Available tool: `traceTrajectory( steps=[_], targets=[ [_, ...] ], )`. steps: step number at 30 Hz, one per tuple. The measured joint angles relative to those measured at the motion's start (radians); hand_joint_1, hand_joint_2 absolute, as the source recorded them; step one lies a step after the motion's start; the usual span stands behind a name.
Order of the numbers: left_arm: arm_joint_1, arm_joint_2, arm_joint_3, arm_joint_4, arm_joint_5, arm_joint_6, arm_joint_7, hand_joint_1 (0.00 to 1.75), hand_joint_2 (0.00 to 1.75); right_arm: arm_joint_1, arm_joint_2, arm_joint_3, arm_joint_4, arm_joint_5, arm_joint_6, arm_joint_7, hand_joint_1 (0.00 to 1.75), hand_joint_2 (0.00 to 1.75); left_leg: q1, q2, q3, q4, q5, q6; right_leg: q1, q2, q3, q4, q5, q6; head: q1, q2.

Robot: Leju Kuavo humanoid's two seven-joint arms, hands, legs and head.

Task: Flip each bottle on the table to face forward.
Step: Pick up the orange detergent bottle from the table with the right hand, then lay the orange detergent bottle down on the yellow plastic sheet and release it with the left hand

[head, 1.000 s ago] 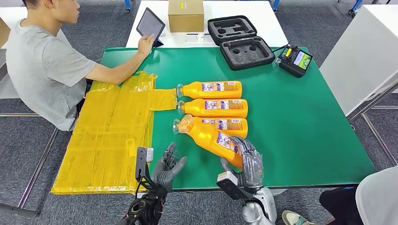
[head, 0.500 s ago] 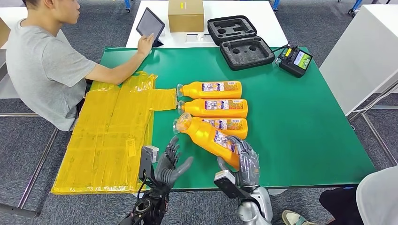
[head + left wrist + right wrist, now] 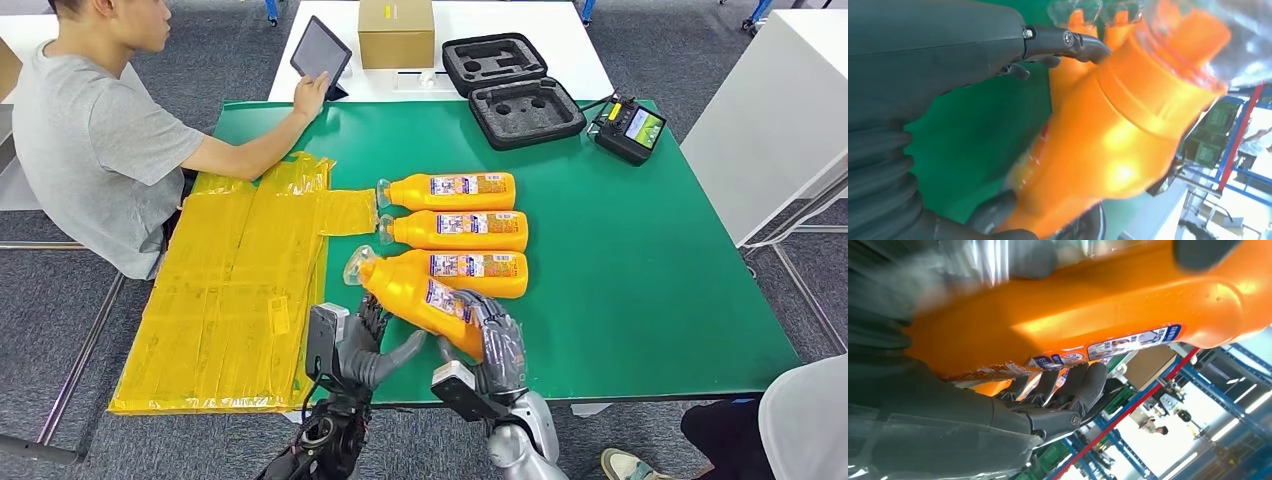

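Your right hand (image 3: 492, 345) has its fingers clamped round the fat base end of the orange bottle (image 3: 415, 290), lifted near the front edge of the table (image 3: 640, 260), while your left hand (image 3: 365, 345) sits under its shoulder with fingers spread, touching at most. The bottle runs slantwise, its clear cap toward the far left and its base toward the front edge, beside three bottles lying parallel to that edge. Expect stiff, glossy, slippery plastic, probably weighty if full, so grip the broad labelled body, never the cap.
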Motion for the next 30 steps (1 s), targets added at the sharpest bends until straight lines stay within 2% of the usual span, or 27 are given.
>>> traceTrajectory(
  steps=[7, 16, 30],
  targets=[
    [-0.013, -0.005, -0.013, 0.003, 0.086, -0.104, 0.070, 0.00, 1.75, -0.025, 0.000, 0.021, 0.032, 0.019, -0.003, 0.000, 1.75, 1.75, 0.000, 0.000, 0.000, 0.000, 0.000, 0.000, 0.000, 0.000, 0.000, 0.000, 0.000, 0.000, 0.000, 0.000],
    [-0.017, -0.005, -0.022, 0.003, 0.108, -0.101, 0.074, 0.00, 1.75, -0.041, 0.001, 0.056, 0.058, 0.003, -0.005, 0.000, 1.75, 1.75, 0.000, 0.000, 0.000, 0.000, 0.000, 0.000, 0.000, 0.000, 0.000, 0.000, 0.000, 0.000, 0.000, 0.000],
    [-0.042, -0.010, -0.040, 0.006, 0.046, 0.055, -0.050, 0.00, 1.75, -0.057, 0.014, 0.127, 0.091, -0.027, -0.007, 0.000, 1.75, 1.75, 0.000, 0.000, 0.000, 0.000, 0.000, 0.000, 0.000, 0.000, -0.001, 0.000, 0.000, 0.000, 0.000, 0.000]
  ],
)
